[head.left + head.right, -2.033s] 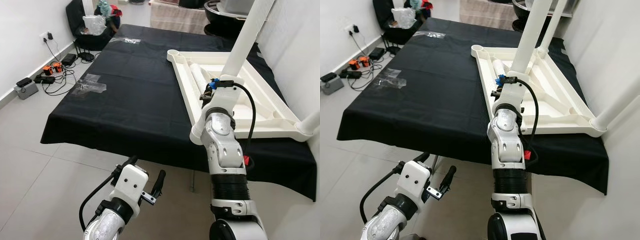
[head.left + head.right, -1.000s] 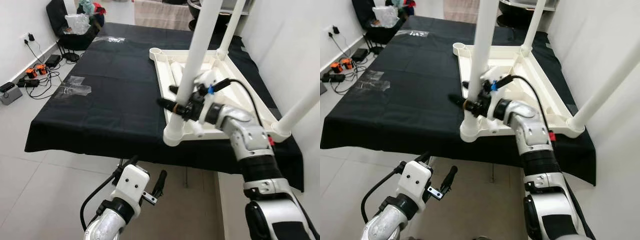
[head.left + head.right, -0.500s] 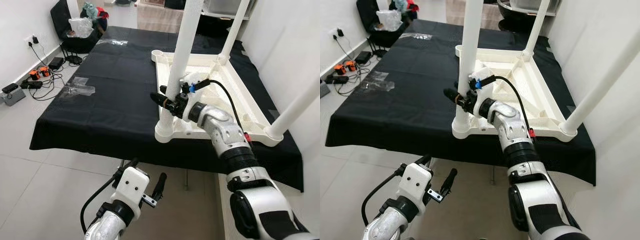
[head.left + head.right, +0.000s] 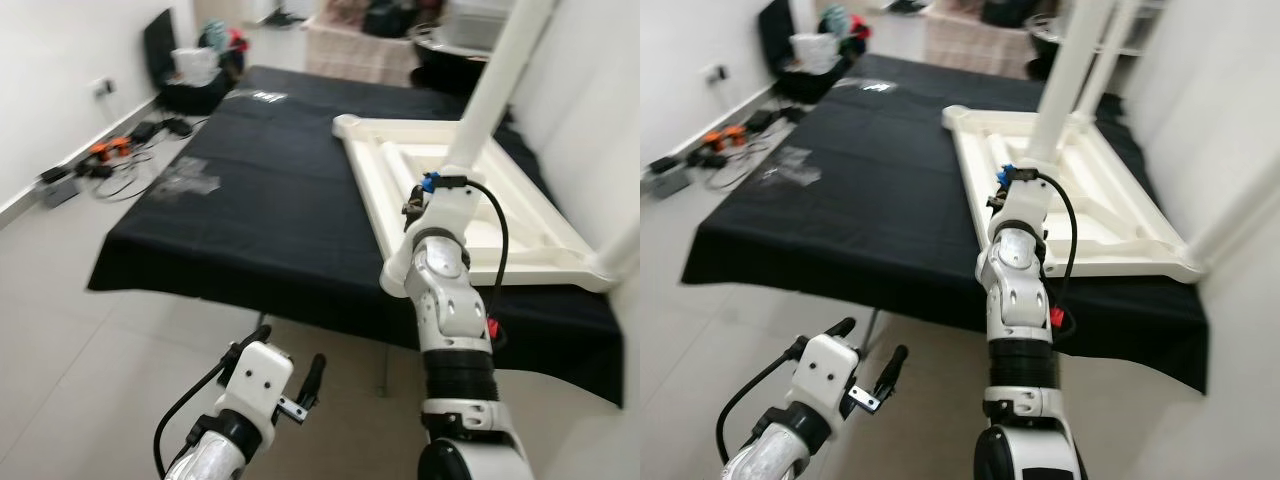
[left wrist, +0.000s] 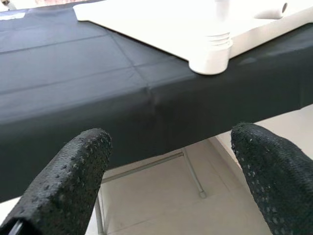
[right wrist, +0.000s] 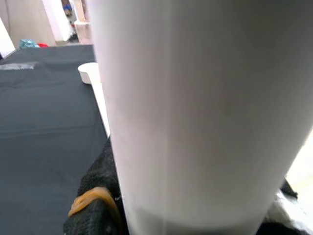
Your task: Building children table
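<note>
A white children's table [image 4: 530, 250] lies upside down on a black-clothed table [image 4: 260, 200]. One white leg [image 4: 492, 85] rises from it, and a second leg [image 4: 622, 245] stands at the right corner. My right gripper [image 6: 190, 215] is shut on the first leg [image 6: 195, 107] near its base. A black finger [image 6: 95, 200] with an orange band presses against its side. From the head, the right wrist [image 4: 440, 205] covers the fingers. My left gripper [image 4: 290, 347] hangs open at about table-top height, facing the cloth's front edge [image 5: 161, 103].
Cables and a power strip [image 4: 105, 155] lie on the floor to the left. Clear plastic wrap [image 4: 190, 175] rests on the cloth. Bags and a black chair [image 4: 195, 65] stand at the back left. A white wall [image 4: 600, 100] runs close on the right.
The whole view has swung. My right arm now stands upright in front of the leg instead of reaching in from the right, gripper still at the leg's base. The left arm hangs as before.
</note>
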Controlling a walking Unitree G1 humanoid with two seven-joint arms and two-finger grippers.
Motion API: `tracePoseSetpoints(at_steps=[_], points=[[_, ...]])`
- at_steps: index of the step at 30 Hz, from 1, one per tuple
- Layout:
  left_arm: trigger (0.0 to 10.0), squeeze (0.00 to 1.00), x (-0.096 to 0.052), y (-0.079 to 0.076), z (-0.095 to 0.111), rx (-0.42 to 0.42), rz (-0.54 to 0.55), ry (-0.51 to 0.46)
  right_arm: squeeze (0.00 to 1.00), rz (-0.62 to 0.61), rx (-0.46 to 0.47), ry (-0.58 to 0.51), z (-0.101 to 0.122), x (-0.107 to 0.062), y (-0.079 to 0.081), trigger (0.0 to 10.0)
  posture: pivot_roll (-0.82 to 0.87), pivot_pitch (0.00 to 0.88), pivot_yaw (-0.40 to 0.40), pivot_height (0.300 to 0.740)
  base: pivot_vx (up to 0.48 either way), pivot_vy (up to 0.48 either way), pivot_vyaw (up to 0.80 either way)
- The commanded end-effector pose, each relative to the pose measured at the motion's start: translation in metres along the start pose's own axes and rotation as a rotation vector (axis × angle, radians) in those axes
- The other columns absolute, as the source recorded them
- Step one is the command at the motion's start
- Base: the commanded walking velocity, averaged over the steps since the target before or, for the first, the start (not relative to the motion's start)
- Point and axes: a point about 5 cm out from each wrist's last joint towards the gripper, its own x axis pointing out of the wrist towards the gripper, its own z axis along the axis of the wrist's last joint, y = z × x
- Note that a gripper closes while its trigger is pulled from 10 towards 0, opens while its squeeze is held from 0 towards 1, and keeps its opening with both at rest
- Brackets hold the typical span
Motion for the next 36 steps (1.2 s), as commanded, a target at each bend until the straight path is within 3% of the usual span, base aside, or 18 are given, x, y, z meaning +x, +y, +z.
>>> tracePoseSetpoints(at_steps=[1,2,7,8,12,13,16,19,21,23,24,26,27,29,30,31,34,36], points=[[10.0,0.0,-0.001,-0.002,-0.004,0.002,-0.011,0.014,0.0,-0.001,0.009,-0.011,0.004,-0.001,0.004,0.0,0.07,0.055,-0.092,0.74,0.0,0.0,0.0],[10.0,0.0,-0.001,-0.002,-0.003,0.001,-0.011,0.014,0.0,0.06,0.009,-0.002,0.002,-0.001,0.012,10.0,0.07,0.058,-0.094,0.74,0.0,0.0,0.0],[10.0,0.0,-0.001,-0.002,-0.003,0.001,-0.01,0.014,0.0,0.126,0.003,-0.003,0.001,-0.003,0.021,10.0,0.07,0.06,-0.094,0.74,0.0,0.0,0.0],[10.0,0.0,-0.001,-0.002,-0.003,0.001,-0.01,0.015,1.0,0.154,0.0,-0.019,0.002,-0.004,0.024,10.0,0.07,0.059,-0.095,0.74,0.0,0.0,0.0],[10.0,0.0,-0.001,-0.002,-0.003,0.0,-0.01,0.014,1.0,0.137,-0.018,-0.048,0.008,-0.002,0.021,10.0,0.07,0.06,-0.097,0.74,0.0,0.0,0.0],[10.0,0.0,-0.001,-0.002,-0.004,0.0,-0.009,0.015,0.0,0.156,-0.031,-0.059,0.011,0.002,0.02,10.0,0.07,0.06,-0.094,0.74,0.0,0.0,0.0],[10.0,0.0,-0.001,-0.002,-0.004,0.0,-0.008,0.015,0.0,0.172,-0.039,-0.066,0.013,0.004,0.02,10.0,0.07,0.06,-0.094,0.74,0.0,0.0,0.0],[10.0,0.0,-0.001,-0.002,-0.004,0.0,-0.007,0.015,0.0,0.448,0.001,-0.042,0.022,0.019,0.024,10.0,0.07,0.06,-0.094,0.74,0.0,0.0,0.0],[10.0,0.0,-0.001,-0.002,-0.004,0.0,-0.007,0.015,0.0,0.448,0.001,-0.042,0.022,0.019,0.024,10.0,0.07,0.06,-0.094,0.74,0.0,0.0,0.0],[10.0,0.0,-0.001,-0.002,-0.004,0.0,-0.01,0.015,0.0,0.655,0.034,-0.007,0.026,0.027,0.023,10.0,0.06,0.059,-0.096,0.74,0.0,0.0,0.0],[10.0,0.0,-0.001,-0.002,-0.004,0.0,-0.01,0.015,0.0,0.655,0.034,-0.007,0.026,0.027,0.023,10.0,0.06,0.059,-0.096,0.74,0.0,0.0,0.0],[10.0,0.0,0.0,-0.004,-0.004,0.001,-0.019,0.015,0.0,0.911,-0.003,0.039,0.017,0.021,0.023,10.0,0.07,0.059,-0.099,0.74,0.0,0.0,0.0],[10.0,0.0,0.0,-0.004,-0.004,0.001,-0.019,0.015,0.0,0.911,-0.003,0.039,0.017,0.021,0.023,10.0,0.07,0.059,-0.099,0.74,0.0,0.0,0.0],[10.0,0.0,0.0,-0.004,-0.004,0.001,-0.019,0.015,0.0,1.153,-0.017,0.063,0.01,0.007,0.022,10.0,0.07,0.061,-0.099,0.74,0.0,0.0,0.0],[10.0,0.0,0.0,-0.004,-0.004,0.001,-0.019,0.015,0.0,1.153,-0.017,0.063,0.01,0.007,0.022,10.0,0.07,0.061,-0.099,0.74,0.0,0.0,0.0],[10.0,0.0,-0.001,-0.004,-0.004,0.0,-0.018,0.015,0.0,1.232,-0.011,0.065,0.009,0.002,0.022,10.0,0.07,0.063,-0.099,0.74,0.0,0.0,0.0],[10.0,0.0,-0.001,-0.004,-0.004,0.0,-0.018,0.015,0.0,1.232,-0.011,0.065,0.009,0.002,0.022,10.0,0.07,0.063,-0.099,0.74,0.0,0.0,0.0],[10.0,0.0,-0.001,-0.004,-0.004,-0.001,-0.018,0.016,0.0,1.345,0.036,0.059,0.012,-0.002,0.028,10.0,0.08,0.065,-0.097,0.74,0.0,0.0,0.0]])
